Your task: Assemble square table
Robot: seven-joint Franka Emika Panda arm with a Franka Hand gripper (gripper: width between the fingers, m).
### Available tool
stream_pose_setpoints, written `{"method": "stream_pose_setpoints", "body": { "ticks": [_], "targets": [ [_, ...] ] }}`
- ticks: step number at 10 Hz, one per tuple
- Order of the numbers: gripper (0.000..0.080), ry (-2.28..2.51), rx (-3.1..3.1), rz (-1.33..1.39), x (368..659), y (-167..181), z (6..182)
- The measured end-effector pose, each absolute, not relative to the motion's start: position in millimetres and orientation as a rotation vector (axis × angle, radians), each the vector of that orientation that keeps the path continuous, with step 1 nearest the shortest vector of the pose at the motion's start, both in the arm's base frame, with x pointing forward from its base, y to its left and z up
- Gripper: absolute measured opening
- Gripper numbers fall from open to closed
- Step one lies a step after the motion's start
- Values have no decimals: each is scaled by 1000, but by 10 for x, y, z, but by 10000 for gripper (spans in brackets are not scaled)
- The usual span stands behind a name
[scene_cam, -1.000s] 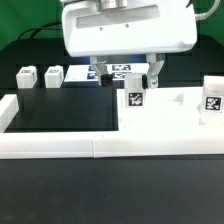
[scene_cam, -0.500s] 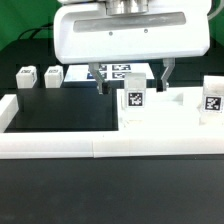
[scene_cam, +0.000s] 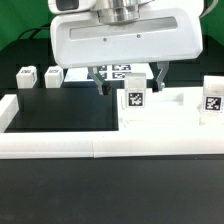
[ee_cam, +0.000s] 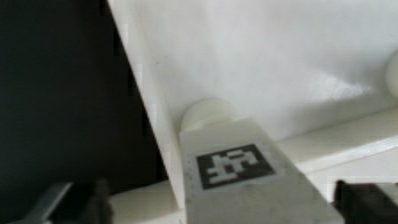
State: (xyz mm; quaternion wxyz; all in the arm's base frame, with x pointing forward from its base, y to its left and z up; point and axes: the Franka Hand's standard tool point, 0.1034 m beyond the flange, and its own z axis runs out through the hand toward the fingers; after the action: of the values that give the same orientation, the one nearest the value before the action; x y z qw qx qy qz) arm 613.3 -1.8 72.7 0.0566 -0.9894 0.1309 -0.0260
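Observation:
The square table's white slab (scene_cam: 175, 115) lies flat at the exterior view's right, inside the rail corner. A white tagged leg (scene_cam: 134, 101) stands upright on its near-left corner, and a second leg (scene_cam: 212, 97) stands at its right edge. My gripper (scene_cam: 131, 82) hangs over the first leg, open, with one finger on each side of it. In the wrist view the leg (ee_cam: 231, 160) fills the space between the dark fingertips (ee_cam: 64, 200) of the gripper (ee_cam: 214, 203). One side shows a clear gap and the other is nearly touching. Two more leg blocks (scene_cam: 25, 77) (scene_cam: 53, 75) sit at the back left.
A long white border rail (scene_cam: 100, 146) runs along the front and turns up the left side (scene_cam: 6, 108). The marker board (scene_cam: 122, 71) lies behind the gripper. Black table surface (scene_cam: 60, 105) lies between the rail and the slab.
The gripper has come down a little around the leg. Its fingers still stand as far apart as half a second ago. The leg and slab have not moved.

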Motion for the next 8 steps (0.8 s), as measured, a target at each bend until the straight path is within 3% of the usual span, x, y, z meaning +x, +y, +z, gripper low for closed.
{"method": "stream_pose_setpoints", "body": {
  "ticks": [1,2,3,8],
  "targets": [
    [508,421,-2998,-77,6132,-18,725],
    [369,433,-2995,-76,6132,-18,725],
    [288,481,-2987,-73,6132,-16,724],
    [288,1133,-2787,16,6145,23,725]
  ]
}}
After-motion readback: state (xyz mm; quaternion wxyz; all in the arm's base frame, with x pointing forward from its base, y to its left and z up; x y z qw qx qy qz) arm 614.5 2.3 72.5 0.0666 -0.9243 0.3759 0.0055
